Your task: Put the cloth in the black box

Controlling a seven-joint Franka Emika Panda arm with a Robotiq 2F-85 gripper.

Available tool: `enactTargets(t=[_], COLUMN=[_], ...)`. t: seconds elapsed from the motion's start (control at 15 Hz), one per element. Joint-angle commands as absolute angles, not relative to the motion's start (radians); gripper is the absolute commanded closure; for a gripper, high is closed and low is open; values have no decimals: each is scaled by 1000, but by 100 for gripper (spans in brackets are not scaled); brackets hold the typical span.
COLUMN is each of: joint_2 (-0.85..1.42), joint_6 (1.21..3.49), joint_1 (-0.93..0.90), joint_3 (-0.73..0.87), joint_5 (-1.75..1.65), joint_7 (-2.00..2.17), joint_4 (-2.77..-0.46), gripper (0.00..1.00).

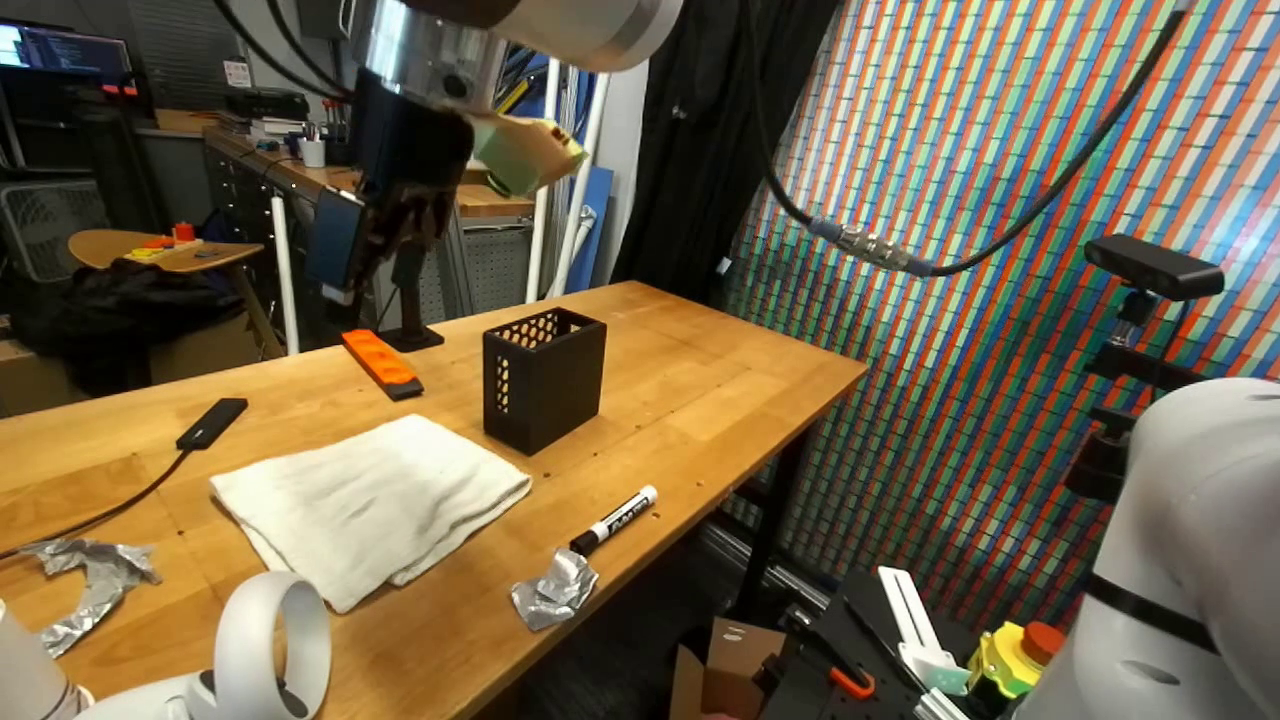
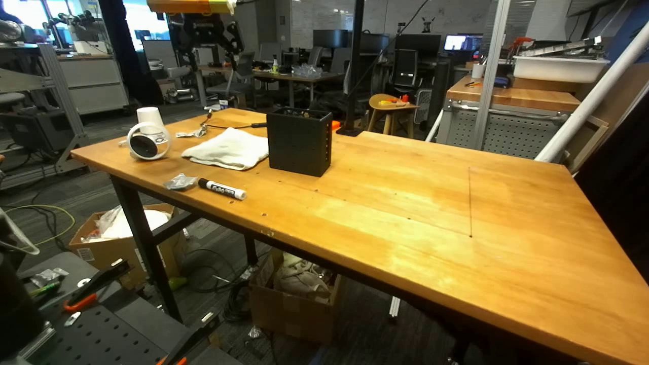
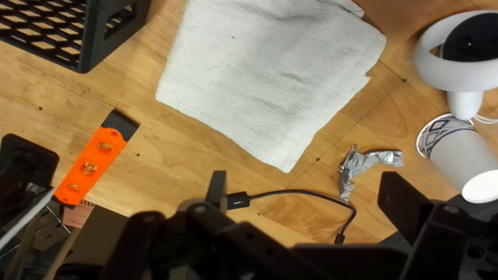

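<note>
Orange-and-green backdrop (image 1: 960,370) stands beyond a wooden surface (image 1: 700,400). There the cloth (image 1: 370,500) lies flat, just beside the box (image 1: 550,385). The hand (image 3: 302,190) hangs higher, spread wide. In the wrist view, box and controller (image 3: 463,76) are cut off.

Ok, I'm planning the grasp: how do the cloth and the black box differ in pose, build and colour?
Pose: the cloth lies flat, while the black box stands upright with its top open. Build: the cloth looks soft and folded in layers; the black box looks rigid, with a honeycomb side. Colour: the cloth is white, the black box black. Both rest on the same wooden table.
</note>
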State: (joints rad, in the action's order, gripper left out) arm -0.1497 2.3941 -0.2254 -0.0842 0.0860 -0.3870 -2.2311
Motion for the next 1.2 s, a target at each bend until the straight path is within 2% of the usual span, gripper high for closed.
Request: enactTargets(t=[0.0, 0.53, 1.13], joint_2=[-24, 191, 312], joint_6=[2475, 2538, 2519], joint_1=[-214, -184, -131], joint_3=[-92, -145, -150], joint_5=[100, 51, -134], joint_7=[-492, -587, -643], joint_4=[-2195, -2148, -2109], gripper=[0, 0, 0])
